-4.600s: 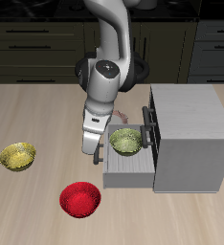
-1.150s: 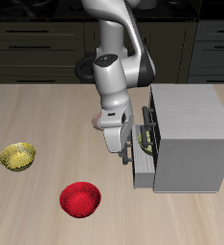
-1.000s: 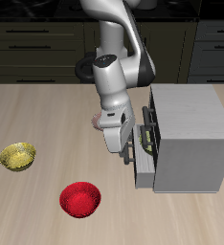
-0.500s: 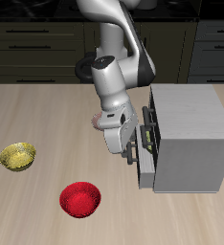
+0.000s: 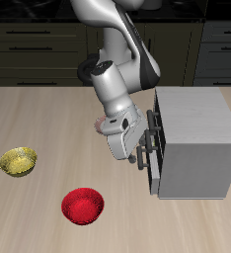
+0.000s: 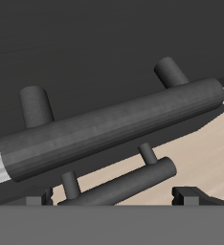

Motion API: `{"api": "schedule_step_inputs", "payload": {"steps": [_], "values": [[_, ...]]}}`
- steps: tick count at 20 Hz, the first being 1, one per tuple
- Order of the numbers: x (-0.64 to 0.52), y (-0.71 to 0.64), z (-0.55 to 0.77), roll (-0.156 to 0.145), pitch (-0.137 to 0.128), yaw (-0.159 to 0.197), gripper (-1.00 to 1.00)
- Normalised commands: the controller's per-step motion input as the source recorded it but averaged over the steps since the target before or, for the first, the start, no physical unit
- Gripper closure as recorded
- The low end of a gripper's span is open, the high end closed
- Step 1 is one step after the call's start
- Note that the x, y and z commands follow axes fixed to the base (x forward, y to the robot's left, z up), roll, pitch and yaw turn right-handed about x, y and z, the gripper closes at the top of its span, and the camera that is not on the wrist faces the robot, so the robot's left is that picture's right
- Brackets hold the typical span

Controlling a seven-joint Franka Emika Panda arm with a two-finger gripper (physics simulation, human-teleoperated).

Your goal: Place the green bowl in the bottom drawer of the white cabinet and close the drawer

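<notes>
1. Exterior view: the hand (image 5: 137,150) sits right up against the front of the white cabinet (image 5: 193,141), at the level of the bottom drawer (image 5: 155,170), which looks pushed almost flush. The cabinet lies to the right of the hand, so I'd say any leftover push goes that way. The green bowl isn't visible; presumably it's inside the drawer. A yellow bowl (image 5: 18,161) and red bowl (image 5: 83,206) sit on the bench (image 5: 48,119), to the left of the hand.

2. Wrist view: a black handle bar (image 6: 114,124) fills the frame, long axis running across, with a second bar (image 6: 119,182) near it. Can't tell how wide the fingers are spread, or if they're gripping anything.
</notes>
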Motion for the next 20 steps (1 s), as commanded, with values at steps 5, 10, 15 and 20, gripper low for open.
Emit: {"api": "schedule_step_inputs", "payload": {"steps": [5, 10, 15, 20], "values": [[0.24, 0.84, -0.05, 0.107, -0.083, -0.038, -1.00], [0.38, 0.71, 0.51, -0.027, -0.203, -0.122, -1.00], [0.30, 0.60, 0.22, 0.065, -0.056, 0.050, -1.00], [-0.20, 1.54, 0.51, 0.154, -0.098, -0.075, -1.00]]}}
